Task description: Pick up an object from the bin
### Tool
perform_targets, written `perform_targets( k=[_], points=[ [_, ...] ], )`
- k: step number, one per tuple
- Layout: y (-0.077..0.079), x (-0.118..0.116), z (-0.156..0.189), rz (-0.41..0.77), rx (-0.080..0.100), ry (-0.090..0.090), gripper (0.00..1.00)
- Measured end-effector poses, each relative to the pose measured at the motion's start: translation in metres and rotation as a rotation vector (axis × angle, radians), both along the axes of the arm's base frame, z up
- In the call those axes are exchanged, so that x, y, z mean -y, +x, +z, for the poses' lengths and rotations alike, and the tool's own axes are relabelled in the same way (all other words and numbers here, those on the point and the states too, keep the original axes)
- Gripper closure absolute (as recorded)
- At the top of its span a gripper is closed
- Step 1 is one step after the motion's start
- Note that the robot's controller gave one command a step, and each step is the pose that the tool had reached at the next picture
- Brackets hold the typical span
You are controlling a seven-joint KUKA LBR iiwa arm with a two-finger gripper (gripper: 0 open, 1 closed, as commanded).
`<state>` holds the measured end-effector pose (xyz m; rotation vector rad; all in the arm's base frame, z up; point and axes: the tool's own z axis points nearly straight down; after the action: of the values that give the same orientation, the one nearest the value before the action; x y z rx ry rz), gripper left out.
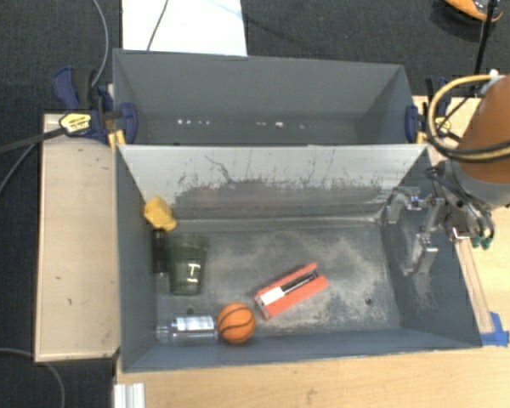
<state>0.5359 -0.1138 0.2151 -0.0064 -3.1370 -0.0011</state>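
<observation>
The red box [291, 291] is lying on the floor of the bin [263, 177], near the front wall and a little right of the middle. Of all the things here it is the nearest to the gripper [418, 257], so I am taking it as the likely thing to pick.

The gripper is hanging by the right wall, over bare floor. The box is lying away from it toward the front-left, well apart, with nothing standing between them. The box's long axis is running on a slant: one end is pointing to the front-left corner, and the other is pointing roughly toward the right wall, where the gripper is. In my judgement the coming move is asking for a reach to the front-left and a turn of the wrist, so that the jaws are closing across the short side of the box.

The gripper is silvery against the grey wall, so I cannot tell whether the jaws are apart or together. It seems to be carrying nothing and touching no thing of the bin.

The ball [236, 323], the bottle [187, 328], the cup [185, 266] and a yellow piece [160, 213] are lying farther away, along the left side.
</observation>
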Motion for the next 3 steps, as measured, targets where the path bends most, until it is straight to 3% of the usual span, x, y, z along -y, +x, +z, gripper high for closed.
perform_targets(
  k=[1, 2, 3],
  points=[
    [0.002, -0.001, 0.004, 0.003, 0.008, -0.001, 0.00],
    [0.003, -0.008, -0.030, 0.046, 0.015, -0.003, 0.00],
    [-0.011, -0.026, -0.084, 0.039, 0.013, -0.002, 0.00]
  ],
)
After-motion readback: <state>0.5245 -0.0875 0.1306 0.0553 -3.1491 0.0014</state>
